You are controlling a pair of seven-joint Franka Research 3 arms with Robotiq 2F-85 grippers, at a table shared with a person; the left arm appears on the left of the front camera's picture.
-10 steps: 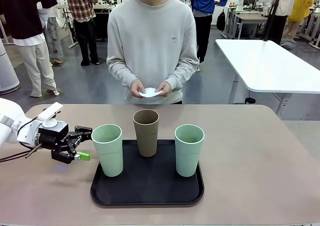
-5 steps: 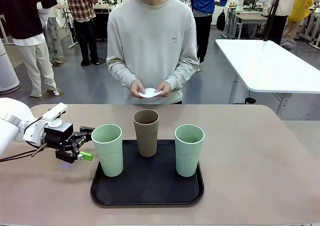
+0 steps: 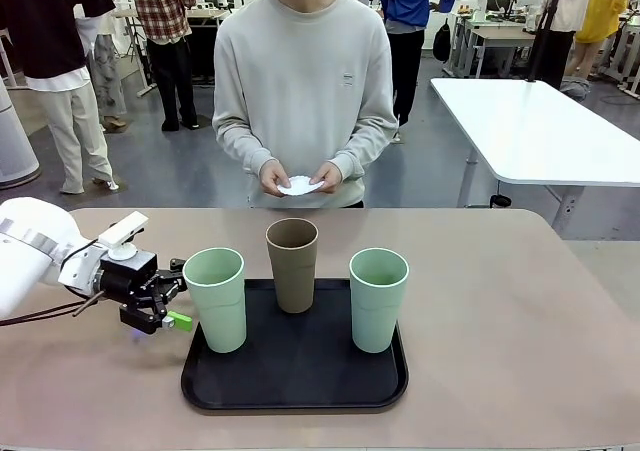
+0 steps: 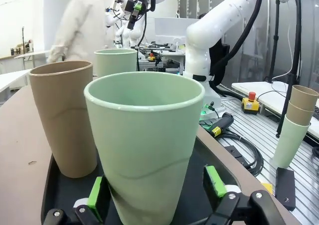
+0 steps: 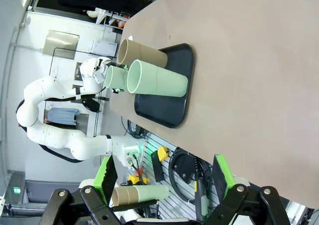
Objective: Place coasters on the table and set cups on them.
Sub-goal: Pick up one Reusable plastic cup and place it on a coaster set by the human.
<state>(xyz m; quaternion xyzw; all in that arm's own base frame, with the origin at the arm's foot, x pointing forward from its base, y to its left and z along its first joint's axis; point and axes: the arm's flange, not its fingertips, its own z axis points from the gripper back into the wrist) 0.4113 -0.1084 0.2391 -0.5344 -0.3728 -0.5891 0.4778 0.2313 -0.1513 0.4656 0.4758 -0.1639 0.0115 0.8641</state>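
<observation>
Risk: L gripper (image 3: 178,293) jaws spread either side of mint cup (image 3: 216,301), lower left on tray (image 3: 300,391); off-centre squeeze could tip it onto brown cup (image 3: 293,266). Coasters (image 3: 300,184) w/ person (image 3: 305,81), top centre. R gripper (image 5: 164,177) spread.

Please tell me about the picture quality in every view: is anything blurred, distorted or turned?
Front view: sharp and evenly lit, with only soft shadows on the table. Left wrist view: the wide-angle stretch makes the nearest mint cup loom large, and the person behind it looks soft. Right wrist view: rolled sideways, so the table appears tipped; otherwise the picture is sharp.
</observation>
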